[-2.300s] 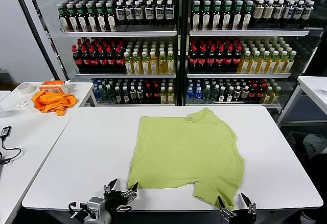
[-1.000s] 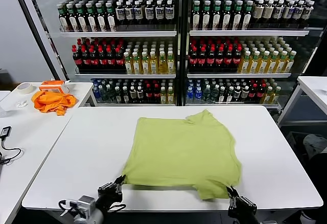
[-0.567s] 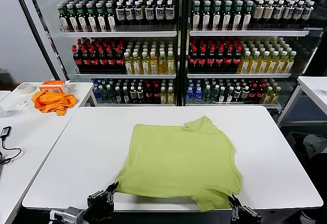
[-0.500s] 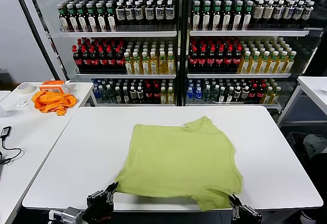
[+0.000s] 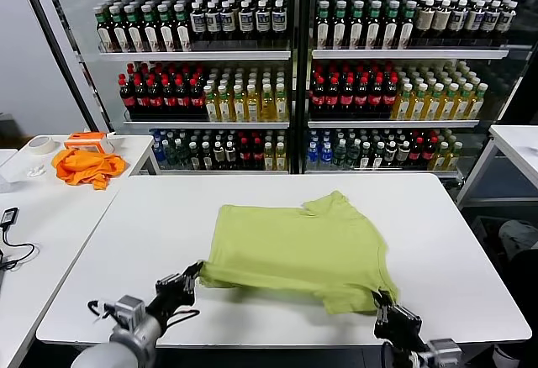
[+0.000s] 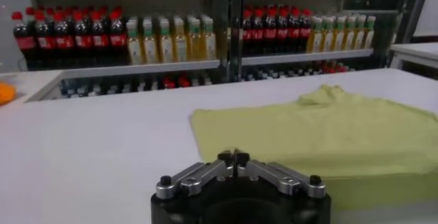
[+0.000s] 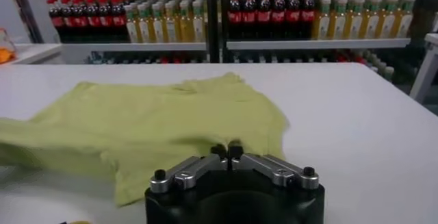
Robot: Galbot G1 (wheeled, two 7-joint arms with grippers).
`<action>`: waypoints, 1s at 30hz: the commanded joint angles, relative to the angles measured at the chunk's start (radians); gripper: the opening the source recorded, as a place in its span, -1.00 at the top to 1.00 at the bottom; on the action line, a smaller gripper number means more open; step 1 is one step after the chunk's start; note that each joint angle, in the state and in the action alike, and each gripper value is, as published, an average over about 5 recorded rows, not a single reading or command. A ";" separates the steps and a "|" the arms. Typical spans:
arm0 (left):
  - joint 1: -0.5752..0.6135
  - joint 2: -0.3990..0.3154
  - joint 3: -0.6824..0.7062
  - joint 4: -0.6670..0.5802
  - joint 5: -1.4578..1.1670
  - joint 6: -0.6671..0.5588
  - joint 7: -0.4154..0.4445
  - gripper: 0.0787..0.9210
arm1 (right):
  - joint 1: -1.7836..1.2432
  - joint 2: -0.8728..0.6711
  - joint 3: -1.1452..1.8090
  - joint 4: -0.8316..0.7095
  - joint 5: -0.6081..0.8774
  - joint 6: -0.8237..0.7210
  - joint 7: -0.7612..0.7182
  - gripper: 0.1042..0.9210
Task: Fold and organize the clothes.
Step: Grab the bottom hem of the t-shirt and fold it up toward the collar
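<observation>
1. The T-shirt (image 5: pixel 301 250) lies on the white desk (image 5: pixel 126 250), in its middle and toward the near edge. The near side is lifted off the surface and curled back a little over the body of the shirt.

2. The left gripper (image 5: pixel 187 280) sits at the near-left corner of the shirt, fingers pinched together on that hem corner. The left wrist view shows its fingertips meeting with the fabric just ahead of them.

3. The right gripper (image 5: pixel 385 307) is at the near-right corner of the shirt, close to the desk's near edge, clamped on the cloth there. In its wrist view the fingertips likewise meet over the fabric.

4. Progress, as I judge it: a first fold is only beginning. The far part of the shirt is flat and spread. No neat folded stack is present, so most of the folding and the tidying remain.

5. The collar end points to the right side of the desk, with a bunched fold, perhaps a sleeve, rising at the far right. The shirt's long axis runs from left to right.

6. On the side table to the left lies an orange cloth (image 5: pixel 87 166), apart from the work.
</observation>
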 commanded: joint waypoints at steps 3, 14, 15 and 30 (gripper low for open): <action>-0.203 -0.007 0.087 0.160 -0.053 -0.004 0.051 0.99 | 0.133 0.014 -0.030 -0.112 0.028 -0.068 0.019 0.99; -0.278 -0.039 0.158 0.271 -0.017 -0.008 0.081 0.99 | 0.154 0.036 -0.036 -0.172 -0.003 -0.019 -0.021 0.99; -0.282 -0.042 0.162 0.284 -0.013 -0.010 0.081 0.99 | 0.158 0.038 -0.040 -0.179 -0.005 -0.013 -0.026 0.99; -0.296 -0.068 0.160 0.402 0.043 -0.047 0.035 0.60 | 0.114 0.020 0.031 -0.121 0.010 -0.027 -0.030 0.38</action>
